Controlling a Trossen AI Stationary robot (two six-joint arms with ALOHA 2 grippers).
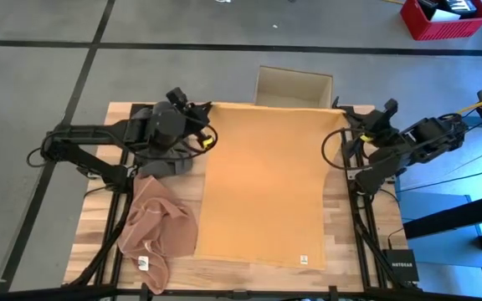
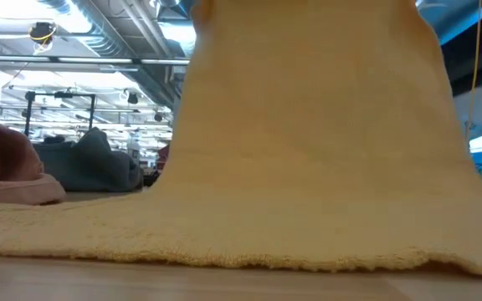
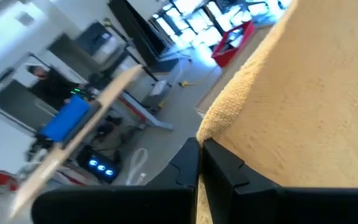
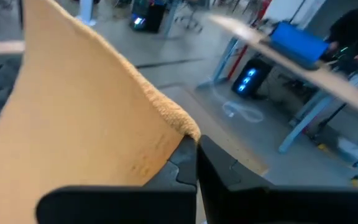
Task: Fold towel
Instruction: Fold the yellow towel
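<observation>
An orange-yellow towel (image 1: 262,184) lies lengthwise on the wooden table (image 1: 346,226). Its far edge is raised, and in the low view the towel (image 2: 308,125) rises from the tabletop like a wall. Its near edge (image 1: 262,261) rests flat on the wood. My left gripper (image 1: 207,115) is shut on the far left corner. My right gripper (image 1: 348,117) is shut on the far right corner. My left gripper pinches the towel's far left corner (image 3: 215,124) between its two fingers, at their free ends (image 3: 191,155). It comes in nearly level from the table's left. The corner is lifted clear, and the cloth falls away from it to the table. My right gripper pinches the towel's far right corner (image 4: 180,124) between its two fingers (image 4: 185,158). It comes in nearly level from the table's right. The corner is held up off the table, and the far edge (image 1: 274,106) runs straight across to the other gripper.
A crumpled pinkish-brown cloth (image 1: 157,230) lies on the table's left near part. An open cardboard box (image 1: 295,88) stands just past the far edge. A red crate (image 1: 446,18) sits on the floor at the far right. Bare wood shows right of the towel.
</observation>
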